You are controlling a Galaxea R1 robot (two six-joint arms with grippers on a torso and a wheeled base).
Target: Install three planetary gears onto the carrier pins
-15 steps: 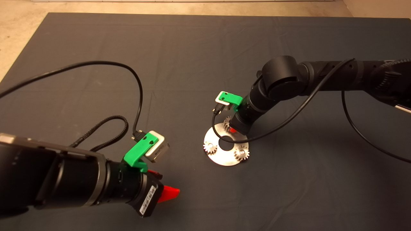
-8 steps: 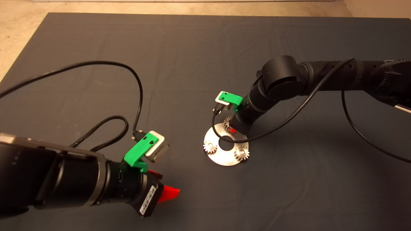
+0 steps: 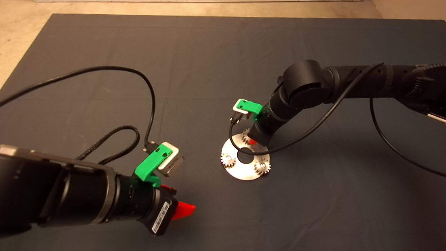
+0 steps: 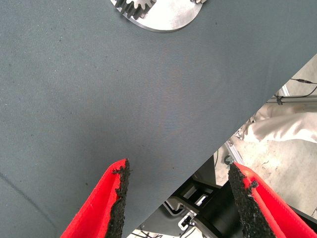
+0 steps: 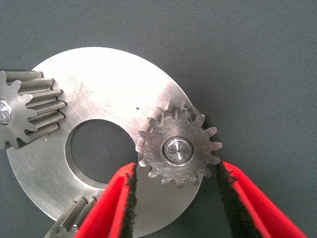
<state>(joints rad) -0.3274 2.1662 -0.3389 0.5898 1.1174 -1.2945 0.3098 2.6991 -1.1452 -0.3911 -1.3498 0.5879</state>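
At the lower left of the head view the left gripper (image 3: 183, 209) hung low over the dark mat (image 3: 195, 62), well apart from the disc (image 3: 244, 172). In its wrist view its two red fingers (image 4: 106, 206) stood wide apart with nothing between them, their black pads rough and crumbly at the tips. Past them lay plain grey cloth, and far off the shiny edge of the disc (image 4: 166, 17) with the teeth of one gear (image 4: 138, 6) showing at the frame's border. Beyond the mat's edge a person's leg (image 4: 282, 126) in light trousers showed.

Near the middle of the mat lay the flat silver disc, polished and faintly scratched, with a large round hole (image 3: 246, 156) at its centre. A gear (image 3: 228, 160) sat on its left side and a second gear (image 3: 262, 167) on its lower right side, both small, grey and sharp-toothed.

The right gripper (image 3: 251, 141) hung still over the upper part of the disc from the black right arm (image 3: 334, 87). In the right wrist view the third gear (image 5: 178, 148) sat on its pin (image 5: 177, 149), whose bright round tip showed in the bore. The gripper (image 5: 176, 188) had its fingers (image 5: 111, 203) spread on either side of this gear; whether the pads touched the teeth could not be told. The other two gears (image 5: 27, 114) (image 5: 74, 223) showed at the disc's (image 5: 104, 89) rim.
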